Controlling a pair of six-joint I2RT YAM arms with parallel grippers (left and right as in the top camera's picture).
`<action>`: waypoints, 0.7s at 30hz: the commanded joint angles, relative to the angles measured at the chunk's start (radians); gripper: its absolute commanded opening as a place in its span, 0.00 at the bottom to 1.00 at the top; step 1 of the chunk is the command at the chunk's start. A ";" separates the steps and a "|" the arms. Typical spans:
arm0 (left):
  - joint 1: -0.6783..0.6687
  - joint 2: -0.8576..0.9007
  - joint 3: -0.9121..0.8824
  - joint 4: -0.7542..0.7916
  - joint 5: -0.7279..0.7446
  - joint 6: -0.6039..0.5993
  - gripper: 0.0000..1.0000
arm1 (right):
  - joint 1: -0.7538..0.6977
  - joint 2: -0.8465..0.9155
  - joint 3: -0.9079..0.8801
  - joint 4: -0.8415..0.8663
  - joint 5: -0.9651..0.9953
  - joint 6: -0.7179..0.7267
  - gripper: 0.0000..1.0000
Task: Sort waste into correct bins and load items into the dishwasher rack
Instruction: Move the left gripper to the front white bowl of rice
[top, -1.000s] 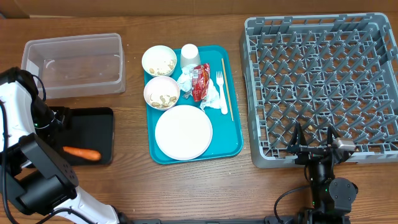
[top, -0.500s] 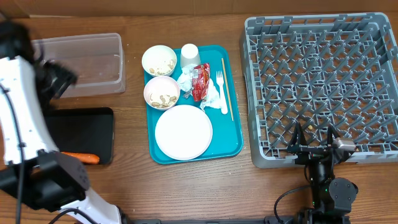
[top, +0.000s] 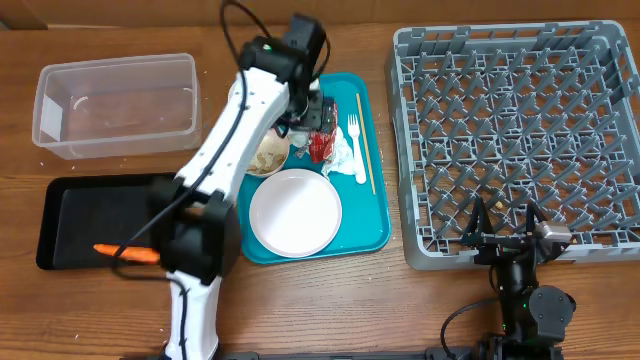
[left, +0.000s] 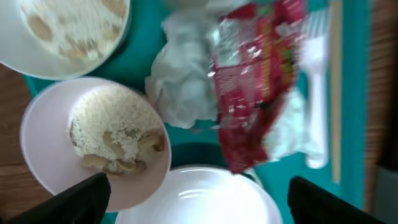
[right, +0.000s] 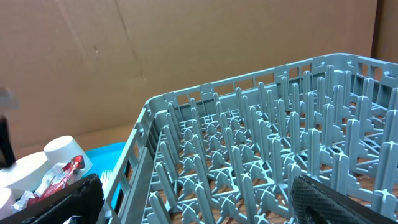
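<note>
My left gripper (top: 303, 115) hangs open over the teal tray (top: 378, 235), above the crumpled napkins (left: 183, 84) and the red wrapper (left: 258, 81), holding nothing. Below it lie a bowl of rice and nut scraps (left: 96, 140), a second bowl (left: 68, 28), the plate (top: 295, 212), the fork (top: 355, 150) and the wooden stick (top: 366, 140). The carrot (top: 127, 252) lies in the black tray (top: 70, 215). The clear tub (top: 117, 105) stands behind it. My right gripper (right: 198, 202) is open at the near wall of the grey rack (top: 520, 140), which holds no dishes.
The left arm stretches from the table's front left across to the teal tray and hides the cup and part of the bowls from overhead. The cup (right: 62, 149) shows in the right wrist view. Bare wood lies between the trays and the rack.
My left arm has swung right, from beside the black tray and clear tub to over the teal tray, its jaws wider. The carrot stays in the black tray. The right arm has not moved.
</note>
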 joint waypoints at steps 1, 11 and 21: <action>0.008 0.106 0.004 -0.034 -0.048 0.038 0.90 | -0.003 -0.006 -0.011 0.004 -0.005 0.003 1.00; 0.011 0.148 0.002 -0.048 -0.087 0.077 0.72 | -0.003 -0.006 -0.011 0.004 -0.005 0.003 1.00; 0.025 0.149 -0.078 -0.001 -0.084 0.108 0.76 | -0.003 -0.006 -0.011 0.004 -0.005 0.003 1.00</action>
